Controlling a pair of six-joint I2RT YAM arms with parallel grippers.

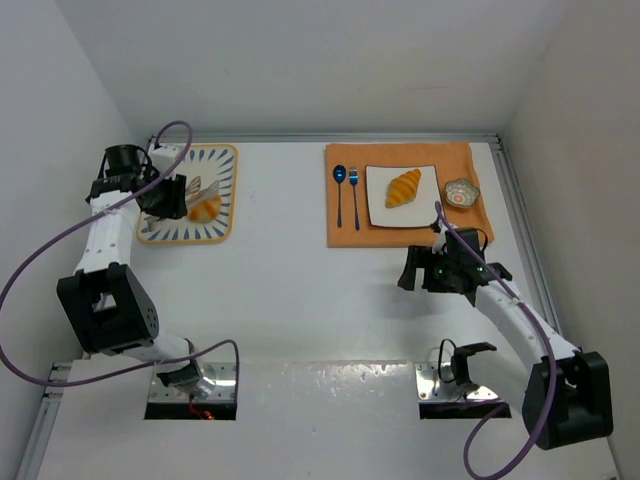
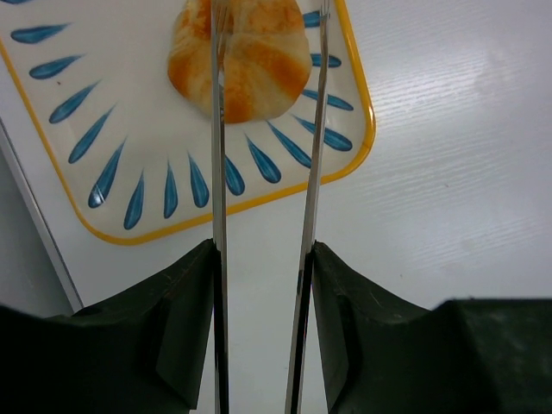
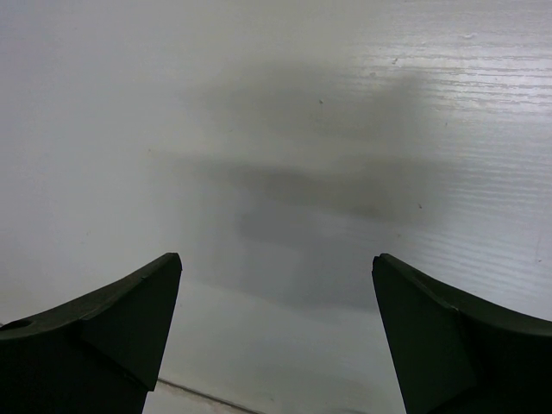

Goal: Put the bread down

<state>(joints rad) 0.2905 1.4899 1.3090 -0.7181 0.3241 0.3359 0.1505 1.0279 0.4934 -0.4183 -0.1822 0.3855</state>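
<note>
Reference landmark: the white plate (image 1: 427, 213) on the orange placemat (image 1: 400, 238). The croissant (image 1: 404, 187) lies on the plate, so that half of the task reads as done. The bun (image 1: 205, 208) lies well apart from the plate, toward the left arm's side of the desk (image 1: 300, 300), on a blue-patterned tray (image 1: 218, 165). The left jaws are pressed partway together on a pair of metal tongs (image 2: 219, 172), one blade flat against each inner face. In the left wrist view one blade crosses in front of the bun and the other runs along its edge. The blade tips are cut off at the top of that view, so contact with the bun cannot be confirmed. The right jaws are spread wide and hold nothing. They hang over bare desk just on the near side of the plate. The step in hand is judged to be the pickup of the bun. The next move calls for centring the blades so that they straddle the bun and squeezing only enough to hold it. The bun must then be lifted clear of the tray rim, carried across to the plate and set down on the bare area beside the croissant.
</note>
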